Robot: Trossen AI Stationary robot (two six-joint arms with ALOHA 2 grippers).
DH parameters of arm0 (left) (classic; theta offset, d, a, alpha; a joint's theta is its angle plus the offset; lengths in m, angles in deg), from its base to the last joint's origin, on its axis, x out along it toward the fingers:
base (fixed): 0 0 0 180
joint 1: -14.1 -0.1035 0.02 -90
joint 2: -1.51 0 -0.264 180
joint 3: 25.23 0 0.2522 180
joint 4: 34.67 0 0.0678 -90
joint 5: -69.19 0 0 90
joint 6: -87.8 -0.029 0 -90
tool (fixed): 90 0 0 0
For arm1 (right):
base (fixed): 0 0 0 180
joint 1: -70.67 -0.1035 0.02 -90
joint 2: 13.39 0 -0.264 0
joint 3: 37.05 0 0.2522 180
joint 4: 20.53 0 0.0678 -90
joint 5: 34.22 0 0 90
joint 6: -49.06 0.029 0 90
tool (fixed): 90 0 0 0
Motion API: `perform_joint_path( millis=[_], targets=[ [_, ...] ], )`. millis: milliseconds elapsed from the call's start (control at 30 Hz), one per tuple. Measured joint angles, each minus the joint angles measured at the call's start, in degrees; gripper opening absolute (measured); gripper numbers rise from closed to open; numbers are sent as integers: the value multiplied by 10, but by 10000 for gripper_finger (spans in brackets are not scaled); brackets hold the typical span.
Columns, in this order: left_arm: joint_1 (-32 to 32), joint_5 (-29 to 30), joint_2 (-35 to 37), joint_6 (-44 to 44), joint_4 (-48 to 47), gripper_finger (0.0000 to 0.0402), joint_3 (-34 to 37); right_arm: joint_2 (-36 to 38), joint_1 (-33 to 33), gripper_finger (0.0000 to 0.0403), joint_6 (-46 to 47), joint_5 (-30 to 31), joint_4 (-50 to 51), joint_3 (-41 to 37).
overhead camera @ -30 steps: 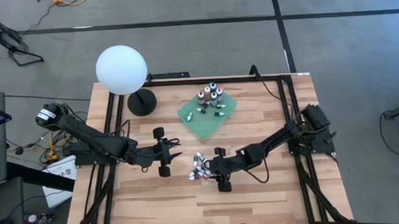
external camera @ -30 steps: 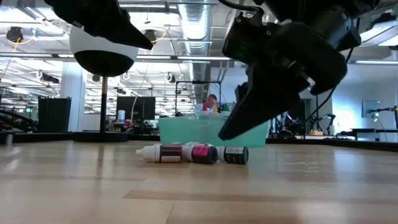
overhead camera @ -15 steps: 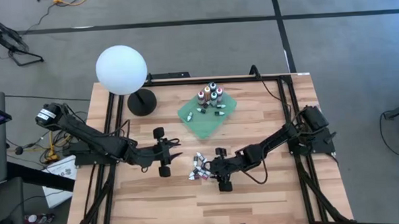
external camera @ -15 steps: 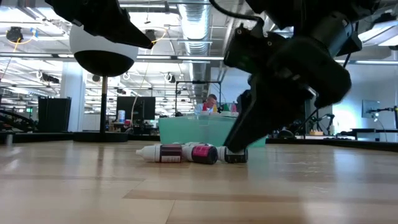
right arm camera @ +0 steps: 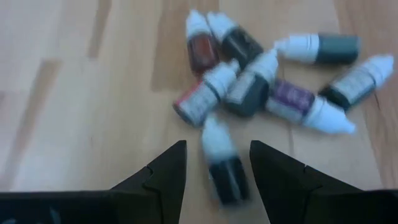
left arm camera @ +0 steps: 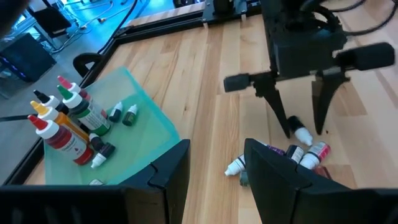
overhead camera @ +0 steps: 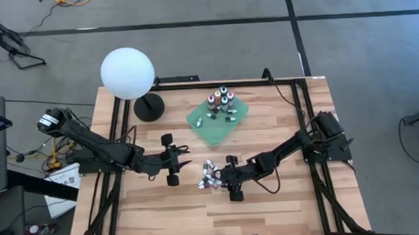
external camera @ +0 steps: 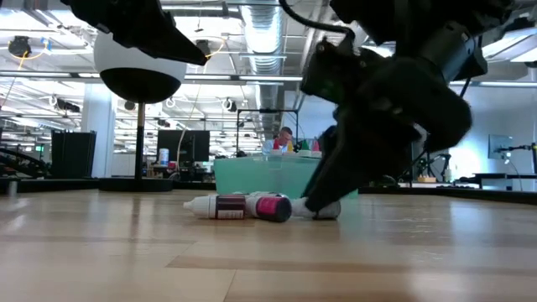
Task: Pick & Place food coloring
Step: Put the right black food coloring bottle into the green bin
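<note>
Dark-bodied dropper bottle [right arm camera: 222,160] lies between the right gripper's [right arm camera: 214,163] open, empty jaws.

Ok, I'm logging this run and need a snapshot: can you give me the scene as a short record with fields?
right gripper: open, lowered over the loose pile, fingers straddling one white-capped bottle lying on the table
left gripper: open, waiting beside the pile, holding nothing
loose pile: small food coloring bottles lying on their sides on the wooden table
green bin: carries upright bottles and a few small ones lying down
white globe lamp: back left of table
</note>
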Motion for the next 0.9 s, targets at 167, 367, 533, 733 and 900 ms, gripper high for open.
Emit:
perform_joint_path(
  millis=[167, 367, 533, 733, 900],
  targets=[
    [0, 0, 0, 0, 1, 145, 0, -15, 0, 168, -1, -9, -7, 1],
    [0, -13, 0, 0, 1, 145, 0, -16, 0, 168, -2, -10, -3, 1],
    [0, -14, 0, 6, 1, 145, 0, -16, 0, 164, -2, -11, -2, 1],
    [0, -14, 0, 8, 1, 145, 0, -16, 1, 124, -7, -12, 4, 1],
    [0, -14, 0, 8, 1, 145, 0, -17, 1, 89, -20, -11, 6, 1]
  ],
)
